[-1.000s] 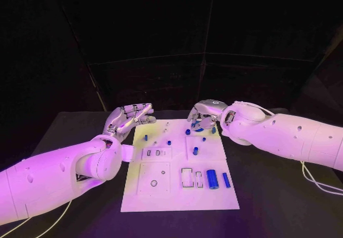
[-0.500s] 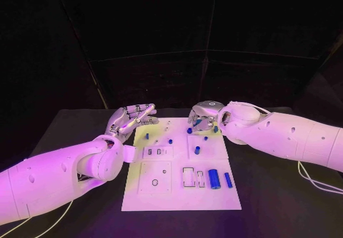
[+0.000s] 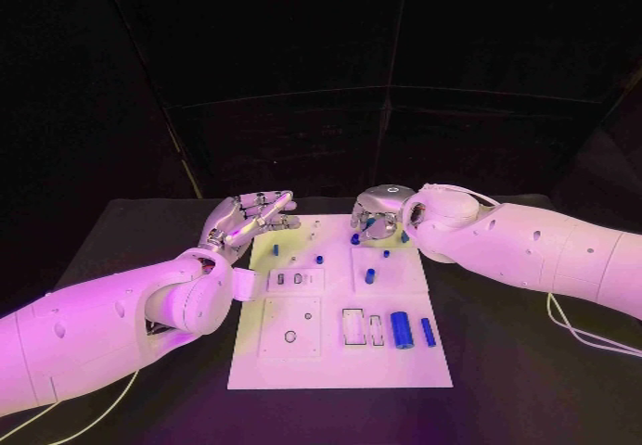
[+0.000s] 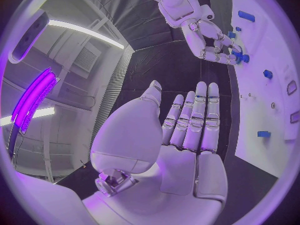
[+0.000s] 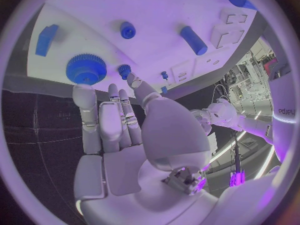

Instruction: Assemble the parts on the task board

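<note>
Lying flat in the middle of the black counter (image 3: 147, 232), the white task board (image 3: 341, 366) carries a scatter of small blue parts: a stout cylinder (image 3: 400, 330) and a slimmer rod (image 3: 429, 332) beside rectangular cut-outs near its near right corner, and several short pegs (image 3: 371, 275) toward its far edge. A toothed blue gear (image 5: 85, 69) sits at the board's far right corner, and the right hand (image 3: 376, 219) hangs over that corner with its fingers (image 5: 85, 115) straight and close together, their tips just beside the gear, nothing gripped. The left hand (image 3: 246, 219) hovers at the far left corner, fingers (image 4: 200, 116) straight, side by side and empty, palm turned sideways. By the look of it, the step in hand is reaching for the gear or a neighbouring peg; the next move would call for closing the right fingers round the chosen part, lifting it cleanly and carrying it to a matching recess. The parts appear to be hard, smooth plastic, the gear ridged round its rim, the cylinders plain and rounded and likely to roll if nudged. The board is a matte, rigid plate with shallow slots and round holes; the hands are silver metal and the arms glossy white.
</note>
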`<state>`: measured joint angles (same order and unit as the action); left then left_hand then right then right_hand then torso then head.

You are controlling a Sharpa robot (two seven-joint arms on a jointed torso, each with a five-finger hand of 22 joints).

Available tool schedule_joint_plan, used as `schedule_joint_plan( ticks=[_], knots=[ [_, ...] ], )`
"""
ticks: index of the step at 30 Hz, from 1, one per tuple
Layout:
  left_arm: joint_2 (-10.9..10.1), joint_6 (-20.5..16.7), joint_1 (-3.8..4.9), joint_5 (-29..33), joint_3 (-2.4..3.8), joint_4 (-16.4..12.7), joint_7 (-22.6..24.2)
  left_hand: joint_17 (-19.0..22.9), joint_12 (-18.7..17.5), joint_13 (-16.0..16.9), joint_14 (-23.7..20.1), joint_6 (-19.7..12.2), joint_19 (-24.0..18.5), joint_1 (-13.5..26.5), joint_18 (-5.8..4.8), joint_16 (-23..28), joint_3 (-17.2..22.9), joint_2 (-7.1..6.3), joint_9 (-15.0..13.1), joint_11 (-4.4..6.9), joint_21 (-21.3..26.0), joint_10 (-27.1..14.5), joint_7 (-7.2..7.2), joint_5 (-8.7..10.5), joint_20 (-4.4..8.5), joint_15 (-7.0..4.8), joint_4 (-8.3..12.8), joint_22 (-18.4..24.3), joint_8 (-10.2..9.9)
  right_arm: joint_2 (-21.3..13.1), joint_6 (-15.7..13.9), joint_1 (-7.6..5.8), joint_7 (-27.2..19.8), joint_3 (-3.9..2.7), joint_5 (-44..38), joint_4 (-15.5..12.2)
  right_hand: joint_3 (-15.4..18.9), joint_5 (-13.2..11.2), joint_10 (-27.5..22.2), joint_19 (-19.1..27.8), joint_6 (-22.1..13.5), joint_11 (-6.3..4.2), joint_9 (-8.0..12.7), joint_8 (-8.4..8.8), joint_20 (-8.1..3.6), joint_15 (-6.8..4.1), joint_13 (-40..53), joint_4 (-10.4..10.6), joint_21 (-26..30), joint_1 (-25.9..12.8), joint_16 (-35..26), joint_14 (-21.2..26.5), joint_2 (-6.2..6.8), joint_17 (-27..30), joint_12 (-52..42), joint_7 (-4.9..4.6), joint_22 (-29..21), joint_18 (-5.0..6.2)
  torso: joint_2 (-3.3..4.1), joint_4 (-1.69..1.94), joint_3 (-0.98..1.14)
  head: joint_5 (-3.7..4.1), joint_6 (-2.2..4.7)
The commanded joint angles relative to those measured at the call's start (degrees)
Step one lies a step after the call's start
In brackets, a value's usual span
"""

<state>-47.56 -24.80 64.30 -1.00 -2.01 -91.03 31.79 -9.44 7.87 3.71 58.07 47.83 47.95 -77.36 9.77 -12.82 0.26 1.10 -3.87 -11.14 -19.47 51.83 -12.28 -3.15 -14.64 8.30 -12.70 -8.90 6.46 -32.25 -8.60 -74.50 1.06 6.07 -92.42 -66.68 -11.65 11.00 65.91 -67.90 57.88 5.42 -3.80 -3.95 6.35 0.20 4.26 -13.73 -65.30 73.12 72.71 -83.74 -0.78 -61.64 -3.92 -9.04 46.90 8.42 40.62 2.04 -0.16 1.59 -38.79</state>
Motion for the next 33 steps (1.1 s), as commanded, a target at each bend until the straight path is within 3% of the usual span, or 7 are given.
schedule_joint_plan(
  ticks=[1,14,33],
  knots=[
    [-0.06,0.86,0.08,-0.46,0.05,-0.23,0.13,-0.1,-0.36,-0.06,0.44,0.54,0.45,-0.18,0.74,0.38,0.05,0.5,0.01,0.08,-0.32,0.52,-1.32,-0.11,-0.05,0.05,0.35,-0.04,0.17,0.42,1.63,-0.13,-0.58,-0.04,0.18,0.41,-0.51,0.33,0.09,-0.32,-0.29,0.02,-0.09,0.12,-0.01,0.27,-0.03,-0.03,-0.4,-0.18,0.42,-2.54,-0.22,-0.15,-0.14,-0.18,0.19,-0.4,0.25,0.11,0.04,0.1,-0.09],
    [-0.35,0.82,0.11,-0.46,0.06,-0.67,0.07,-0.12,-0.39,-0.06,0.43,0.59,0.47,-0.21,0.74,0.42,0.05,0.52,0.02,0.08,-0.31,0.53,-1.31,-0.11,-0.04,0.05,0.39,-0.04,0.16,1.47,3.03,-0.11,-1.19,-0.03,0.8,1.43,-1.22,0.33,0.27,-0.46,-0.18,0.0,-0.1,0.1,0.05,0.23,-0.06,0.05,-1.07,-0.04,1.04,-2.48,-0.45,-0.75,-0.14,-0.24,0.94,-0.48,0.97,0.39,0.18,0.27,-0.24],
    [-0.44,0.9,0.18,-0.46,0.06,-0.57,-0.01,-0.13,-0.42,-0.07,0.42,0.61,0.48,-0.23,0.73,0.46,0.04,0.54,0.02,0.08,-0.31,0.54,-1.31,-0.11,-0.04,0.06,0.42,-0.03,0.15,1.84,4.35,-0.07,-1.47,0.0,0.83,2.39,-4.02,0.33,1.74,-0.53,1.47,-0.05,-0.23,-0.24,0.14,0.26,-0.09,0.38,-2.84,0.23,2.68,-2.3,-0.8,-2.05,-0.33,-0.48,2.66,-0.64,0.95,0.41,0.15,-0.01,-1.14]
  ],
)
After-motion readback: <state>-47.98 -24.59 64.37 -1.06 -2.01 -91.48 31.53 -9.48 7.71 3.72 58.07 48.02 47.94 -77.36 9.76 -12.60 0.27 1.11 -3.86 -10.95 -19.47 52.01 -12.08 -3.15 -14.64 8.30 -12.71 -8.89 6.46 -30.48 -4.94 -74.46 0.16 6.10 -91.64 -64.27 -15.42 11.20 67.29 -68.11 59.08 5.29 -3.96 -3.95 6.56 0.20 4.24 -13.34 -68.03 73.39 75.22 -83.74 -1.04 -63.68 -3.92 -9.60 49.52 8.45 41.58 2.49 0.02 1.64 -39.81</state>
